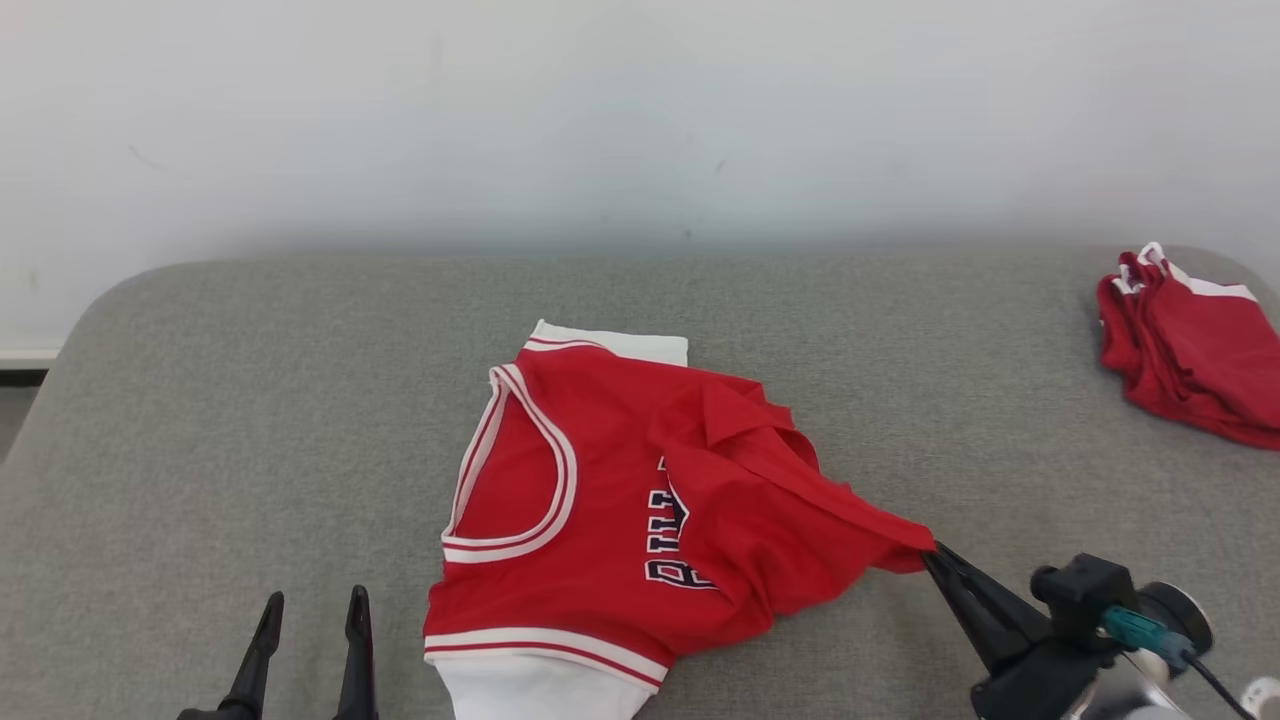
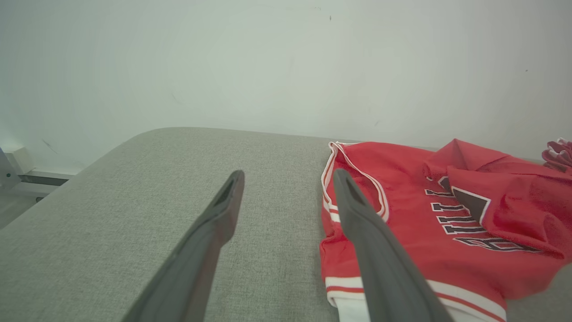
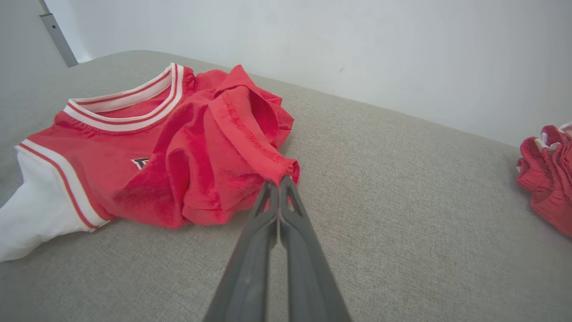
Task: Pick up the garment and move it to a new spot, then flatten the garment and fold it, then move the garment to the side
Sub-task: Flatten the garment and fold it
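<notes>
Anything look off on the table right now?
The jersey isn't flat: one side is bunched over the lettering, pinched at its edge by the shut right gripper. Nothing looks damaged.

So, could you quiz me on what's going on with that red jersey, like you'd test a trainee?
1. True or false: the left gripper holds the jersey.
2. What does the right gripper pinch? A the striped neckline; B a red edge of the jersey; C the white sleeve.
3. Where on the table does the other red pile lie?
Key: 1 false: it stands open, apart from the jersey. 2 B. 3 At the far right, apart from the jersey.
</notes>
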Tool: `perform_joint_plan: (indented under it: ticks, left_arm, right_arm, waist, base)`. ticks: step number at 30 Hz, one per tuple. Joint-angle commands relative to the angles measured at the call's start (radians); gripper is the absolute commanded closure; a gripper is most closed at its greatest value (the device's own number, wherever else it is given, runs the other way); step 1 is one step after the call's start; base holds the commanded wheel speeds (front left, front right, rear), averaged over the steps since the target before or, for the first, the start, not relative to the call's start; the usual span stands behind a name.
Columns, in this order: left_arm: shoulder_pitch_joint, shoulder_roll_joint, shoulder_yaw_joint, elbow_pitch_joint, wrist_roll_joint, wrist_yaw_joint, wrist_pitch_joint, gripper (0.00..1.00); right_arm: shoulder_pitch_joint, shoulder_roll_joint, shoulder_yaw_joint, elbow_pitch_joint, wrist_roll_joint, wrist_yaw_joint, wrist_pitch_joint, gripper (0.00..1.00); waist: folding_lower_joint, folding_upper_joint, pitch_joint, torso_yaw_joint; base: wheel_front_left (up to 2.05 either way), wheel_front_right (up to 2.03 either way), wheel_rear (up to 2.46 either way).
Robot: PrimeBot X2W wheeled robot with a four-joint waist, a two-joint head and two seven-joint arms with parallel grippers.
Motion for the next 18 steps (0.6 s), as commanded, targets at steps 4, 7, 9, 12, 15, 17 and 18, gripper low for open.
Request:
perform_joint_plan:
  ticks: [4, 7, 9, 12, 15, 17, 18]
  left_arm:
    - [0.024, -0.002, 0.008, -0.006, 0.006, 0.001, -0.003, 0.0]
    - [0.025, -0.002, 0.012, -0.01, 0.007, 0.001, -0.003, 0.0]
    - [0.024, -0.003, 0.015, -0.011, 0.008, 0.001, -0.003, 0.0]
    - [0.018, -0.003, 0.017, -0.011, 0.009, 0.001, -0.003, 0.0]
    - [0.014, -0.003, 0.017, -0.009, 0.008, 0.001, -0.003, 0.0]
    - [0.012, -0.001, 0.016, -0.009, 0.007, 0.001, -0.003, 0.0]
    - [0.011, -0.001, 0.016, -0.009, 0.007, 0.001, -0.003, 0.0]
  right_arm:
    - [0.13, -0.031, -0.085, -0.166, 0.007, -0.003, 0.086, 1.0]
    - [0.215, -0.027, -0.155, -0.269, 0.014, -0.003, 0.146, 1.0]
    - [0.264, -0.019, -0.2, -0.322, 0.013, -0.003, 0.181, 1.0]
    - [0.322, 0.0, -0.251, -0.374, 0.031, -0.003, 0.221, 1.0]
    - [0.345, 0.011, -0.27, -0.405, 0.043, -0.003, 0.242, 1.0]
    - [0.366, 0.019, -0.283, -0.425, 0.05, -0.003, 0.26, 1.0]
    - [0.371, 0.018, -0.289, -0.433, 0.05, -0.003, 0.268, 1.0]
  waist:
    - [0.0001, 0.0, -0.012, -0.026]
    - [0.0001, 0.0, -0.01, -0.033]
    - [0.0001, 0.0, -0.008, -0.039]
    - [0.0001, 0.0, -0.006, -0.043]
    - [0.0001, 0.0, -0.005, -0.045]
    - [0.0001, 0.0, -0.004, -0.046]
    - [0.0001, 0.0, -0.003, -0.047]
  base:
    - [0.0, 0.0, 0.0]
    - [0.0, 0.0, 0.0]
    - [0.0, 0.0, 0.0]
    - [0.0, 0.0, 0.0]
    - [0.0, 0.0, 0.0]
    - [0.0, 0.0, 0.0]
    - [0.0, 0.0, 0.0]
